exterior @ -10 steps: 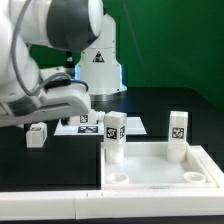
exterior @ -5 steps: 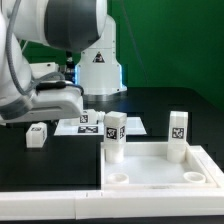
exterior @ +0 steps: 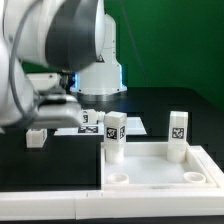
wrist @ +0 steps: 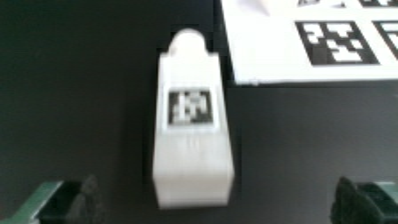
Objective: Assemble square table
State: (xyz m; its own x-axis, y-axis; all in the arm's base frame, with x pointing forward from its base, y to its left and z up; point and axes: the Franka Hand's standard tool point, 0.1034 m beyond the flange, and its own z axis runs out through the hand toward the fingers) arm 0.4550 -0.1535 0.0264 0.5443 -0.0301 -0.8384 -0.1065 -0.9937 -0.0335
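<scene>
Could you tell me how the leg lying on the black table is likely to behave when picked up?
The leg looks like moulded plastic, so probably stiff and light. Its flat tagged face suggests it will not roll where it lies. Its smooth white sides might slip a little in a loose grip.

clear: table [wrist: 71,100] both sides of leg [wrist: 192,110] | obstacle: marker board [wrist: 302,40] near tip

The white rimmed slab [exterior: 160,168] lies flat on the black desk. First leg [exterior: 115,136] and second leg [exterior: 178,134] stand upright in its far corners; third leg [exterior: 36,137] lies flat, apart, tag upward.
</scene>
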